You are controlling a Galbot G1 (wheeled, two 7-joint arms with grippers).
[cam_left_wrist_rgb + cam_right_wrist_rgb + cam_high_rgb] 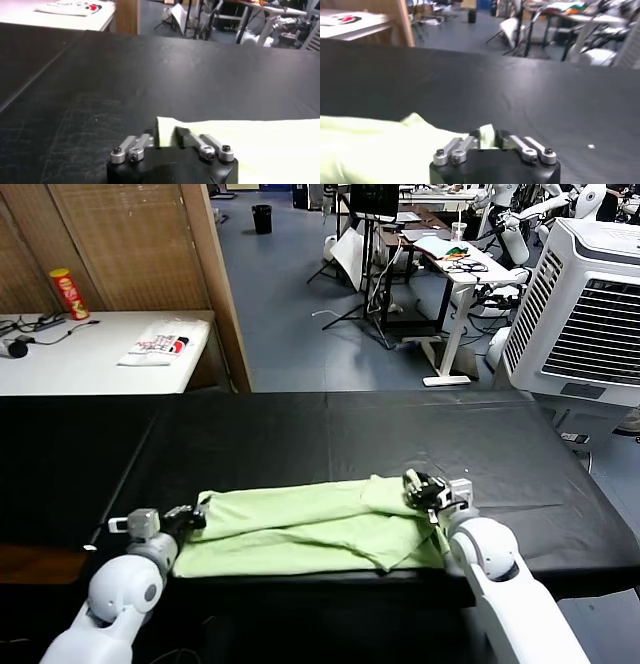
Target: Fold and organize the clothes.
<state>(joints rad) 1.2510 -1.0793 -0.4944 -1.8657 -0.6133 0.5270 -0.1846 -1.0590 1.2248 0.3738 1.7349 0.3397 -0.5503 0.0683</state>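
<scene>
Now the T-shirt [300,529] lies folded lengthwise along the near edge of the black bench [300,434]. The left gripper [190,517] has its fingers clamped on the left end, the right gripper [425,489] on the right. Lifting both ends evenly, cloth taut, should keep the next fold straight.

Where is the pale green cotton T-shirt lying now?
The pale green cotton T-shirt lies on the black table near its front edge, between the left gripper and right gripper.

T-shirt [300,529]: pale mint green, plain | table [300,434]: black | tools: black, silver
</scene>
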